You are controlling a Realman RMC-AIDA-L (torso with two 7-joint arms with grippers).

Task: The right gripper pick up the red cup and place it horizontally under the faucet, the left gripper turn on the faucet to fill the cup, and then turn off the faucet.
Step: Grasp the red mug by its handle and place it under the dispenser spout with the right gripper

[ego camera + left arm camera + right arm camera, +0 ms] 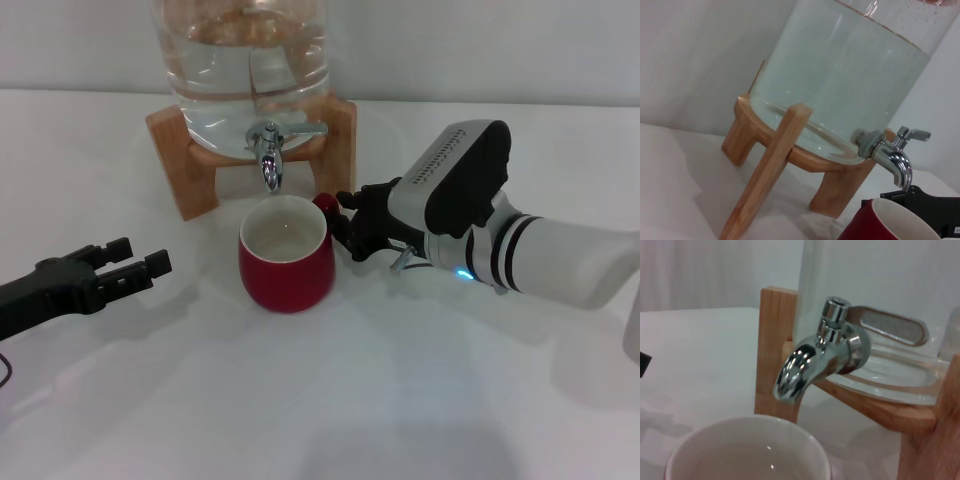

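Observation:
The red cup (286,262) stands upright on the white table, its white inside showing, right below the spout of the chrome faucet (270,152). My right gripper (340,222) reaches in from the right and is shut on the cup's handle at the back right of the cup. My left gripper (140,256) rests low at the left, open and holding nothing, a hand's width from the cup. In the left wrist view the faucet (892,157) hangs over the cup's rim (890,220). In the right wrist view the faucet (815,357) sits just above the cup (750,452).
The clear water jug (245,60) sits on a wooden stand (180,170) at the back, its legs flanking the faucet. White table surface (320,400) stretches in front of the cup.

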